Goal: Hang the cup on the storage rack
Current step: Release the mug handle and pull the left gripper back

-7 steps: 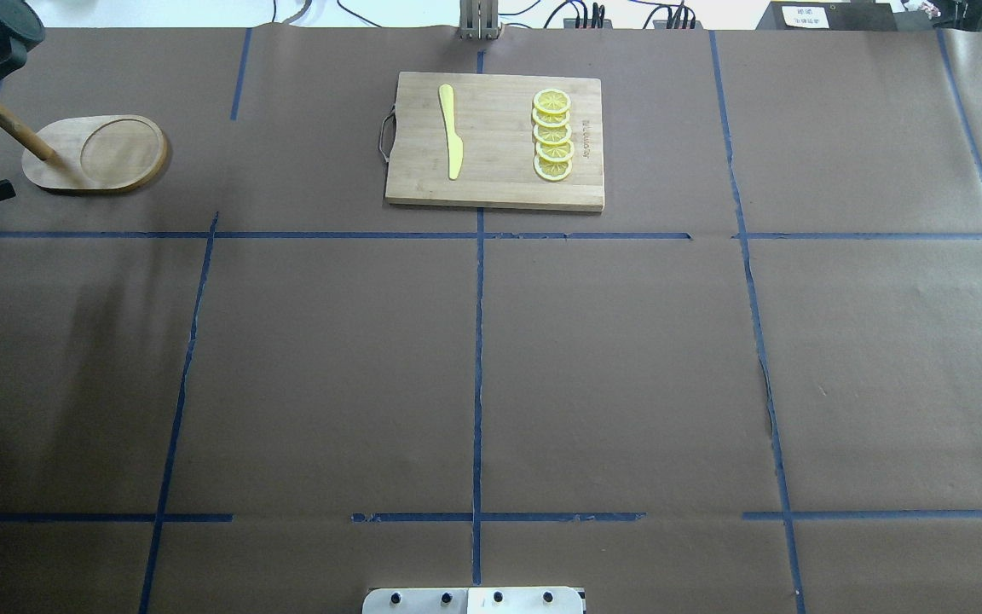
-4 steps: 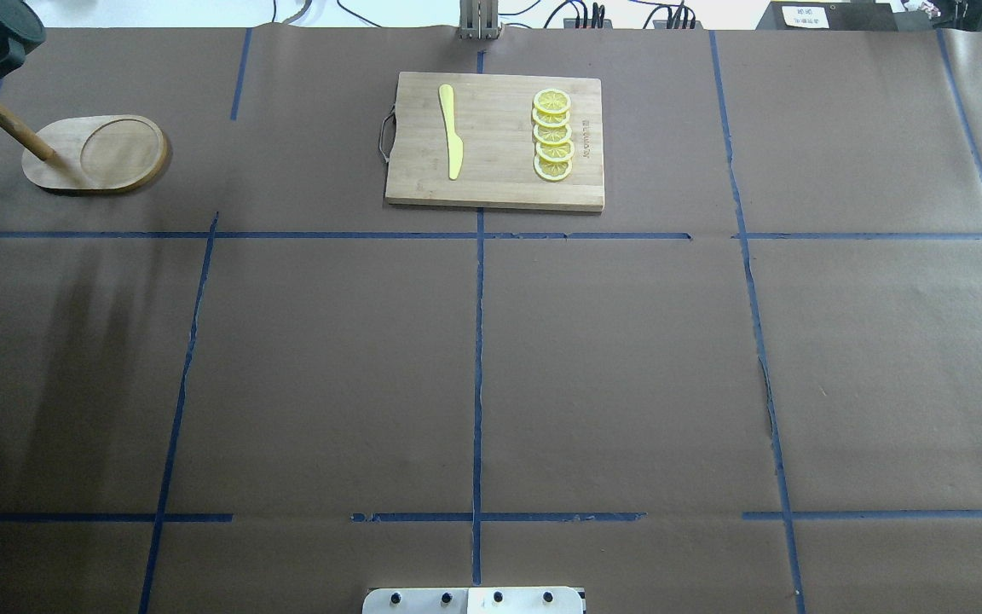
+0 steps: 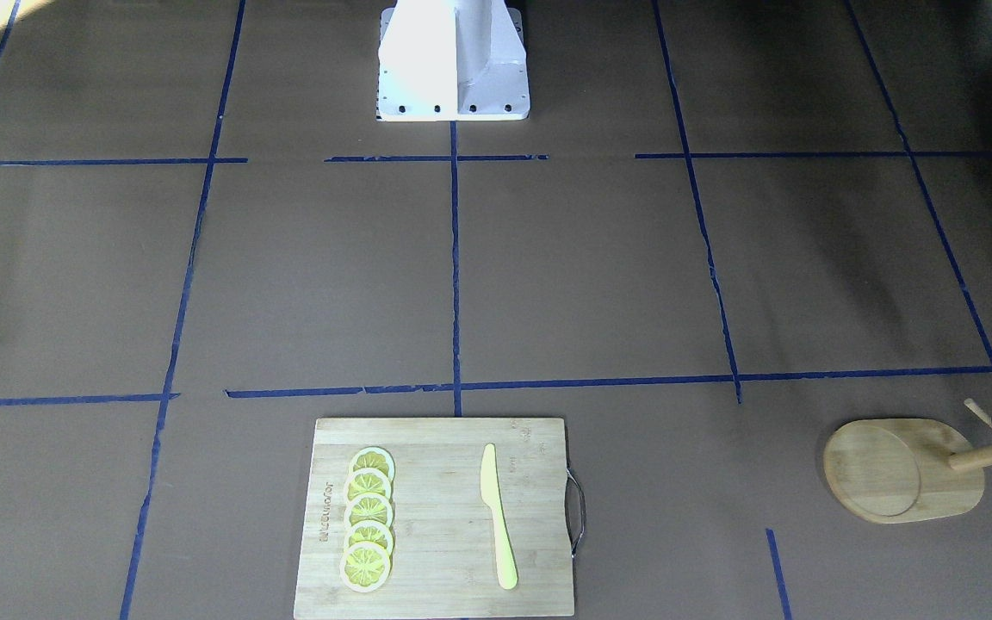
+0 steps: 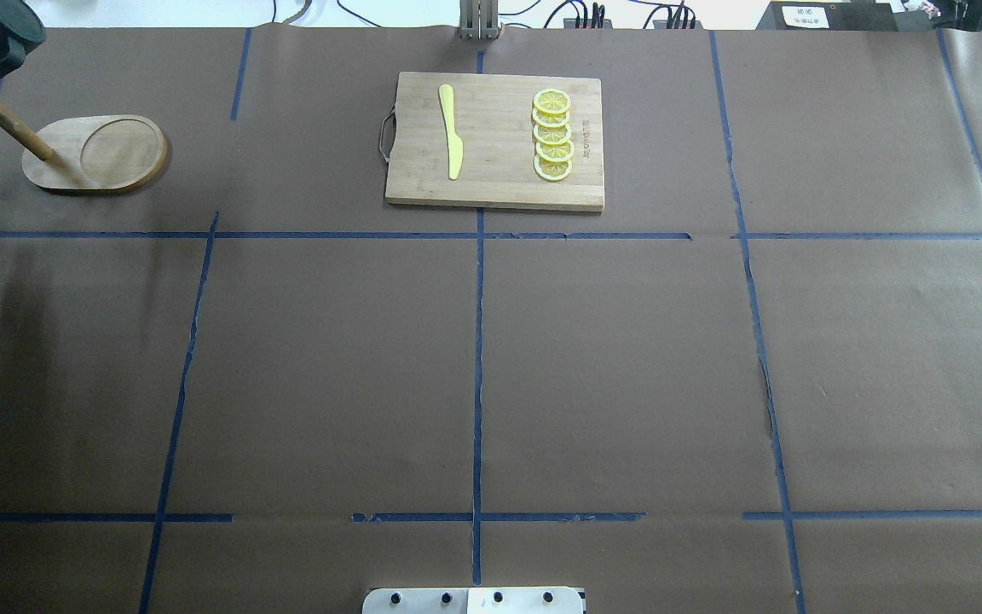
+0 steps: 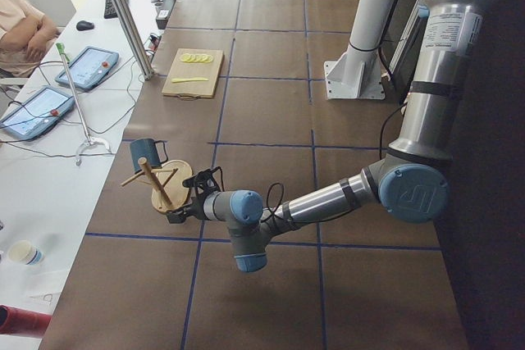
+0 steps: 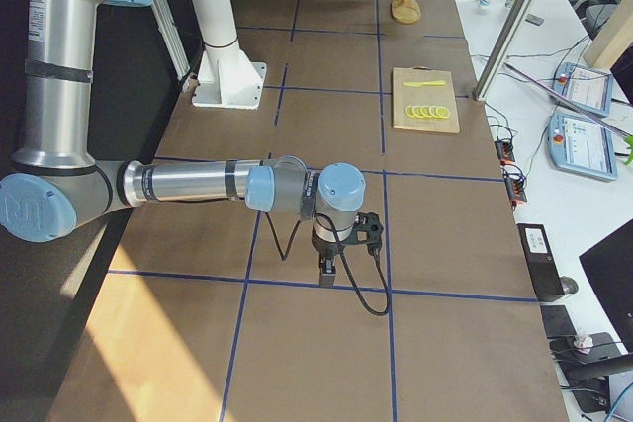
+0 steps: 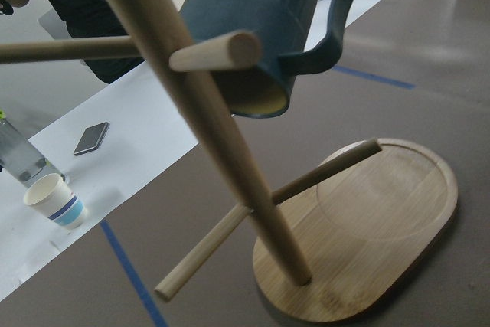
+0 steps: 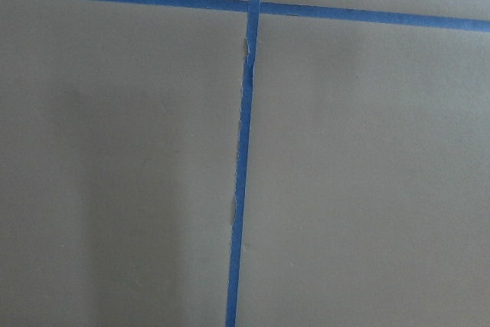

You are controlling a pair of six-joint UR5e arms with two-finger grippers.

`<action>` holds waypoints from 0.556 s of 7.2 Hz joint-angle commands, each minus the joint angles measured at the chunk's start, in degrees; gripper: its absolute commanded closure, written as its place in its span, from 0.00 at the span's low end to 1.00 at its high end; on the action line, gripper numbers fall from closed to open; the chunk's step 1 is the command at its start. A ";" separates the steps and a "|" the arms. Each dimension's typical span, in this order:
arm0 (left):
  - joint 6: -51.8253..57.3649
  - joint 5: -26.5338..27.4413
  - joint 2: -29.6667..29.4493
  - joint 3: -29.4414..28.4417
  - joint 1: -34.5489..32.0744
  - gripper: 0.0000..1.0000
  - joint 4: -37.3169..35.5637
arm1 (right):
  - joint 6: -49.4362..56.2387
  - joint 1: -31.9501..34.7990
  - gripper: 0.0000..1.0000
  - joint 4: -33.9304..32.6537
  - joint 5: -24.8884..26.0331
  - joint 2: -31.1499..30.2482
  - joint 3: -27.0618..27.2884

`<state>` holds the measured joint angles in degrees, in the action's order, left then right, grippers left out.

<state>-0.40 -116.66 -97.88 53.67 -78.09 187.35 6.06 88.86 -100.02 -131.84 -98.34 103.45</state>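
Already the cup [image 7: 253, 13] hangs high on the storage rack [image 7: 383, 220]

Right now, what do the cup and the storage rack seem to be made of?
The cup: probably glazed ceramic, though plastic is possible. It is ribbed and dark teal outside with a dull sheen, and smooth yellow-olive inside. The storage rack: light wood, matte and seemingly unvarnished. Grain lines show on the oval base and the dowel post.
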 commanded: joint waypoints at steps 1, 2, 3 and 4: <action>5.93 -3.73 0.67 0.04 -2.59 0.00 -9.24 | 0.09 0.00 0.00 0.00 0.00 -0.01 -0.09; 5.85 -4.10 0.67 0.12 -3.29 0.00 -14.59 | 0.26 0.00 0.00 0.09 0.09 0.08 -0.36; 6.02 -7.15 0.41 1.17 -5.56 0.00 -23.43 | 0.44 0.00 0.00 0.09 0.09 -0.01 -0.36; 6.02 -9.27 0.40 2.22 -6.36 0.00 -30.83 | 0.53 0.00 0.00 0.09 0.09 -0.01 -0.36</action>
<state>5.49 -123.29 -97.40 54.78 -83.04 165.44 6.45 88.86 -99.94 -131.76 -98.32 103.14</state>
